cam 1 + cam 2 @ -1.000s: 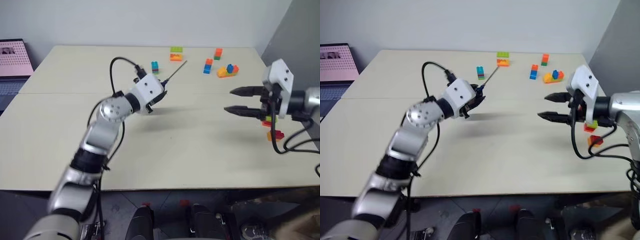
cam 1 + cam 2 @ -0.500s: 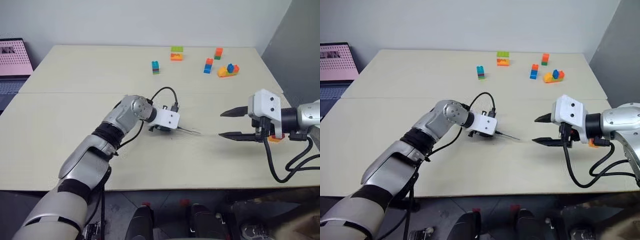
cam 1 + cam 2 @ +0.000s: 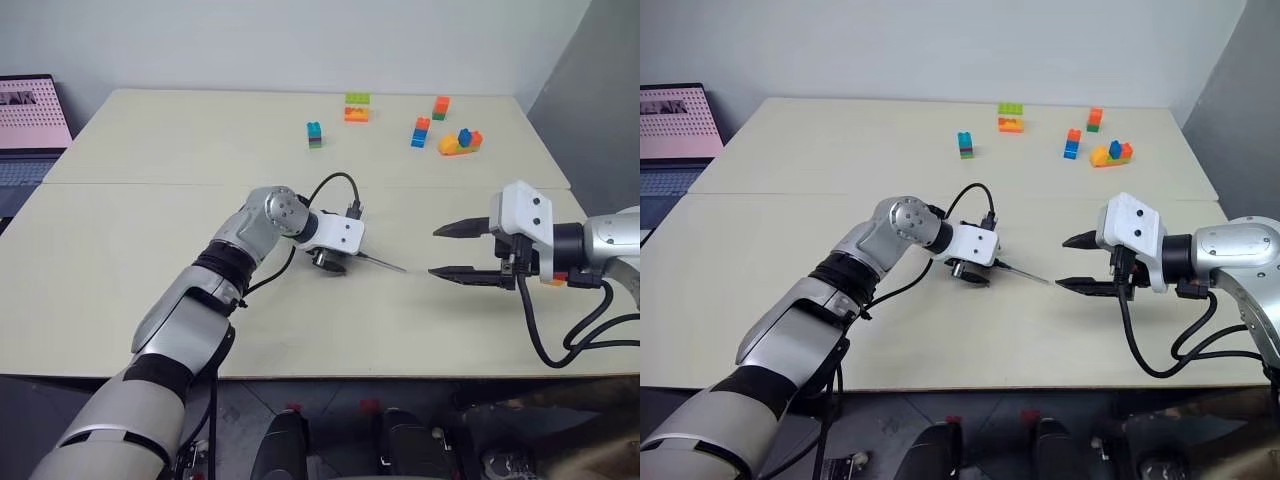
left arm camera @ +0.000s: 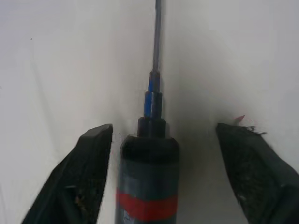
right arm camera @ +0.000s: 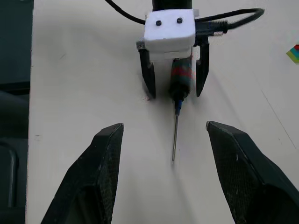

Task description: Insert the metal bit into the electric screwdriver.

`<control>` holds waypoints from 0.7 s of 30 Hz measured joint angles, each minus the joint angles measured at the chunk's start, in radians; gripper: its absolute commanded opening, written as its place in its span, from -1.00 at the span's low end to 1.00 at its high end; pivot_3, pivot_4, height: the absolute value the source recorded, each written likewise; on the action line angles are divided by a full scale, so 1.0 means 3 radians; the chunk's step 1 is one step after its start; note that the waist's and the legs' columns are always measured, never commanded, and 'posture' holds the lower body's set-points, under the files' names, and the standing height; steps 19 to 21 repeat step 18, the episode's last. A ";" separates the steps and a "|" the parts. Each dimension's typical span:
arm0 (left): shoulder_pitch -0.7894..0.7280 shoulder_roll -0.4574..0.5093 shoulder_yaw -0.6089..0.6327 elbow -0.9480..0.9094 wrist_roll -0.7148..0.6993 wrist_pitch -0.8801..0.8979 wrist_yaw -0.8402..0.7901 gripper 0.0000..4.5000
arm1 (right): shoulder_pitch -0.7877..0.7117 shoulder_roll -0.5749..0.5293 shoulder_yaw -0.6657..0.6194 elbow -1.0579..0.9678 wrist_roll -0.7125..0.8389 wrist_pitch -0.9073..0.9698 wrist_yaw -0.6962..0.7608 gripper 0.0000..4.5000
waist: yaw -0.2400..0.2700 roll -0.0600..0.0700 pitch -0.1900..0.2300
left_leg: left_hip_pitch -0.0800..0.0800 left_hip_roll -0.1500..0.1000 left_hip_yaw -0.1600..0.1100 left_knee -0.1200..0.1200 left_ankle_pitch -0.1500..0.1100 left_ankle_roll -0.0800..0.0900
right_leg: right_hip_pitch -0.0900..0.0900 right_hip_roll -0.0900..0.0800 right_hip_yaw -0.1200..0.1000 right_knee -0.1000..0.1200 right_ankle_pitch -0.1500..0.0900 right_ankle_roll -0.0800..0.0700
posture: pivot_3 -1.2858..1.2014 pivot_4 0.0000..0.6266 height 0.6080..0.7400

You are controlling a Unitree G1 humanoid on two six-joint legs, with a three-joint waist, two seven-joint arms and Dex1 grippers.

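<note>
The electric screwdriver (image 4: 149,186), black with a red band, lies on the table between the spread fingers of my left gripper (image 3: 330,258), with a gap on each side. The metal bit (image 5: 174,137), a thin grey rod, sticks out of the screwdriver's narrow tip and rests along the table, pointing toward my right gripper (image 3: 435,252). That gripper hovers open and empty just beyond the bit's end. In the right wrist view the screwdriver (image 5: 181,77) sits between the left gripper's black fingers (image 5: 148,74).
Several coloured toy bricks (image 3: 420,131) stand at the back of the beige table (image 3: 150,150). A small orange brick (image 3: 548,280) lies behind my right gripper. A laptop (image 3: 30,130) sits off the table's far left.
My left arm came down from mid-air to the table with the screwdriver, and its fingers have opened off it. My right gripper drew in a little toward the bit.
</note>
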 measured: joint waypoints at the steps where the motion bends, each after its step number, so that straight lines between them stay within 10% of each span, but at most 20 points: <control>1: 0.0030 0.0061 0.0127 -0.0157 -0.0108 0.0140 -0.0011 0.73 | 0.0001 0.0007 -0.0003 0.0003 0.0000 -0.0001 -0.0018 0.32 | -0.0009 0.0000 0.0000 | 0.0000 0.0001 0.0000 0.0000 0.0000 0.0000 | -0.0001 0.0000 0.0000 0.0001 0.0000 0.0000 | 0.03 -0.52 1.00; 11: 0.1377 0.1373 0.1206 -0.2220 -0.1057 0.1709 -0.0441 0.73 | 0.0387 0.0054 -0.0299 0.0060 -0.0001 -0.0057 -0.0204 0.32 | -0.0025 0.0002 0.0001 | 0.0014 0.0004 0.0002 0.0000 0.0000 0.0000 | 0.0002 0.0001 0.0002 0.0023 -0.0003 -0.0005 | 0.03 -0.52 1.00; 21: 0.2631 0.1790 0.2006 -0.3167 -0.1672 0.2526 -0.0393 0.73 | 0.0767 0.0071 -0.0522 0.0099 -0.0007 -0.0141 -0.0262 0.32 | 0.0014 -0.0003 0.0002 | 0.0038 0.0003 0.0005 0.0006 0.0001 -0.0001 | 0.0022 -0.0006 0.0003 0.0028 -0.0014 -0.0026 | 0.03 -0.52 1.00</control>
